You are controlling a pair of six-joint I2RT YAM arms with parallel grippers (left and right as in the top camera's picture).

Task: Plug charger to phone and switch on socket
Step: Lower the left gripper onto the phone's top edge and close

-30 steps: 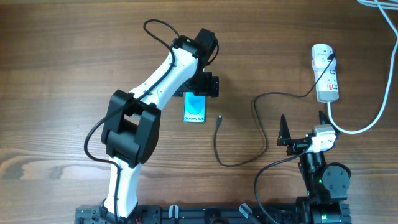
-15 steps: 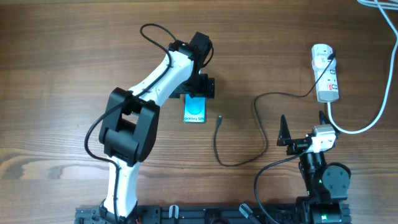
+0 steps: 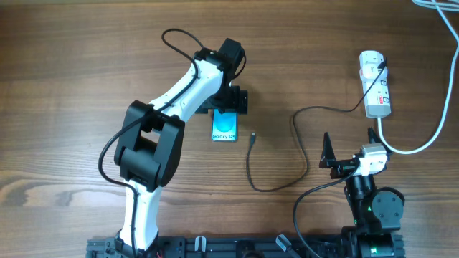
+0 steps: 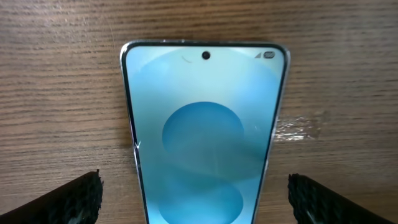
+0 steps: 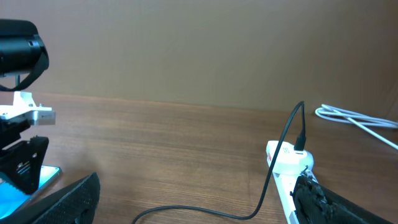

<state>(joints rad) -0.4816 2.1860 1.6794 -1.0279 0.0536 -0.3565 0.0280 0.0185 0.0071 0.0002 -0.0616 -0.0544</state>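
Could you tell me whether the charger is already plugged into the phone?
No, in the overhead view the charger's connector tip lies beside the phone, apart from it.

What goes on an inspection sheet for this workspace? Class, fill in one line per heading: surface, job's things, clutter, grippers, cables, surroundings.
Surface: wooden table, bare wood grain.
Job's things: phone lies flat, screen up, nothing plugged in. Charger: connector tip lies loose beside the phone, plug sits in the socket. Switch state cannot be told.
Clutter: one shiny patch, perhaps clear tape, beside the phone.
Grippers: left gripper open, fingers either side of the phone's top end. Right gripper open, empty.
Cables: charger loops across the table. Thick white cord leaves the socket toward the right edge.
Surroundings: plain brown wall behind the table.
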